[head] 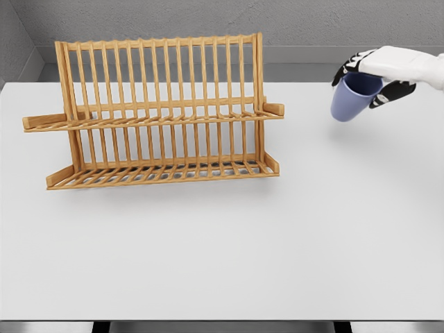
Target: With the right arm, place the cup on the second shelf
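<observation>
A blue-purple cup (352, 98) hangs tilted above the table at the upper right, its mouth facing up toward me. My right hand (373, 75) is shut on its rim and far side, the arm coming in from the right edge. A wooden two-tier dish rack (159, 114) stands on the left half of the table. Its upper shelf (152, 119) and lower shelf (163, 173) both hold nothing. The cup is well to the right of the rack, roughly level with the upper shelf. My left arm is out of sight.
The white table (277, 243) stretches from the rack to the front edge. A grey wall runs behind the table's far edge.
</observation>
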Available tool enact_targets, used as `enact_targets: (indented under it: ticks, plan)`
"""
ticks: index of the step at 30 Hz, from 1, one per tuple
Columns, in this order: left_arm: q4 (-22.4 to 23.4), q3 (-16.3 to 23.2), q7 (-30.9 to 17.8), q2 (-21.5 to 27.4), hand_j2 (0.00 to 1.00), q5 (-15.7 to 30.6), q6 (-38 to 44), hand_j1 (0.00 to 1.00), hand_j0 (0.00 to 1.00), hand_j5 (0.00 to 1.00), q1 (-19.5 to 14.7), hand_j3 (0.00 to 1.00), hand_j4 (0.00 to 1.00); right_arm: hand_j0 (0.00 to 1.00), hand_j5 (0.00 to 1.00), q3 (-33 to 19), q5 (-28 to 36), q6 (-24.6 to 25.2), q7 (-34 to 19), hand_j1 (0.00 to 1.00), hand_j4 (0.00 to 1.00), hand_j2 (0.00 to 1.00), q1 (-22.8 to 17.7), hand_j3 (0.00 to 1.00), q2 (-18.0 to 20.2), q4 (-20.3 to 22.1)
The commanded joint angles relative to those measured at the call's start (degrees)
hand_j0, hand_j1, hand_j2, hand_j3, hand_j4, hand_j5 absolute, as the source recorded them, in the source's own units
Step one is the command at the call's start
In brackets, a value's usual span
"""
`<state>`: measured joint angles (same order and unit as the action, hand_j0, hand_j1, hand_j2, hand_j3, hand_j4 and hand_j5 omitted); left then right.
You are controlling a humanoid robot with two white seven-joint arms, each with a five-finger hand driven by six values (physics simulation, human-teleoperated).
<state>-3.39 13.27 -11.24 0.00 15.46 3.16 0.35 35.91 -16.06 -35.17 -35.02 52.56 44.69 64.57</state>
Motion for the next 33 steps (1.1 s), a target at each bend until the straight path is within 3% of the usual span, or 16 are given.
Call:
enact_targets:
  ticks: [1,13,25,33]
  plan:
    - [-0.04,0.00,-0.01,0.00,1.00,0.01,0.00,1.00,1.00,1.00,0.00,1.00,1.00,0.68,0.68,-0.84,0.33,0.17,0.02,0.68,0.68,0.68,0.00,0.68,-0.22,0.02]
    - [-0.04,0.00,-0.01,0.00,1.00,0.01,0.00,1.00,1.00,1.00,0.00,1.00,1.00,0.68,0.68,-2.95,0.33,0.17,0.02,0.68,0.68,0.68,2.81,0.68,-1.89,0.64]
    - [-0.04,0.00,-0.01,0.00,1.00,0.01,0.00,1.00,1.00,1.00,0.00,1.00,1.00,0.68,0.68,-2.95,0.33,0.17,0.02,0.68,0.68,0.68,3.60,0.68,-1.98,10.22]
    - [0.05,0.00,-0.01,0.00,1.00,0.01,0.00,1.00,1.00,1.00,0.00,1.00,1.00,0.68,0.68,-2.95,0.42,0.17,0.02,0.68,0.68,0.68,3.52,0.68,-2.50,19.10]
